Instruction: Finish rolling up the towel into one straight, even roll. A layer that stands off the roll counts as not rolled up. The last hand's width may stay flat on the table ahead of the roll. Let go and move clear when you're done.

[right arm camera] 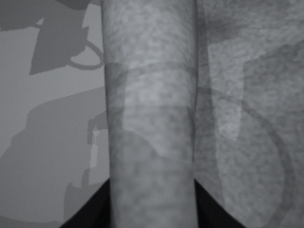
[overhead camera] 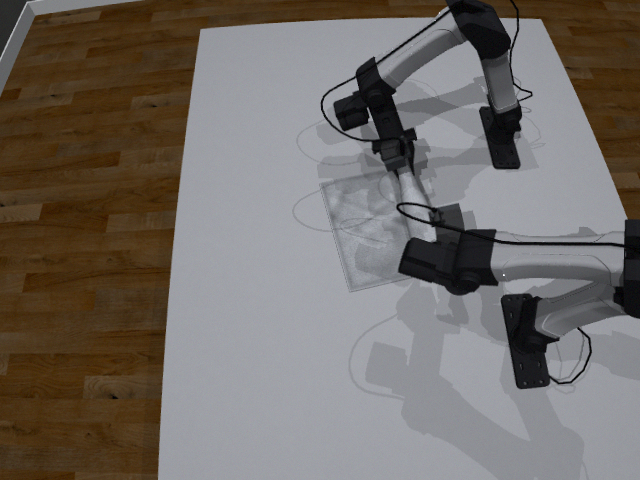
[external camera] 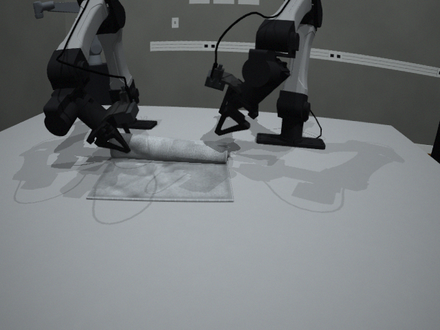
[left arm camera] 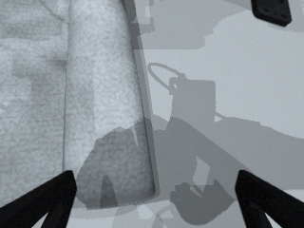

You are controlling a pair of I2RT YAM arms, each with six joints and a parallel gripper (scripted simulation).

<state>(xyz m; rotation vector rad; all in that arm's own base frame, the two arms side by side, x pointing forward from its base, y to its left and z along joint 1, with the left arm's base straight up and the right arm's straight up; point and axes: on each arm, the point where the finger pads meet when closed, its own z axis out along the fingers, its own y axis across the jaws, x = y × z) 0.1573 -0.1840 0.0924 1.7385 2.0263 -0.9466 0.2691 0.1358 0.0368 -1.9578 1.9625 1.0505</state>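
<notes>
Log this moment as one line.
left tool: open, raised near roll end | right tool: shut on roll | flat towel: ahead of roll | rolling: unfinished

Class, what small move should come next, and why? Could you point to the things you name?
Probably lower the left claw [external camera: 232, 128] [left arm camera: 155, 179] astride the roll's [overhead camera: 417, 211] [external camera: 177, 150] [left arm camera: 102, 104] [right arm camera: 151, 114] free end: it hangs open above, the right claw [overhead camera: 406, 173] [external camera: 128, 141] [right arm camera: 151, 181] grips the other, and much towel [overhead camera: 361, 227] [external camera: 163, 181] [left arm camera: 28, 114] [right arm camera: 256, 114] lies flat.
</notes>
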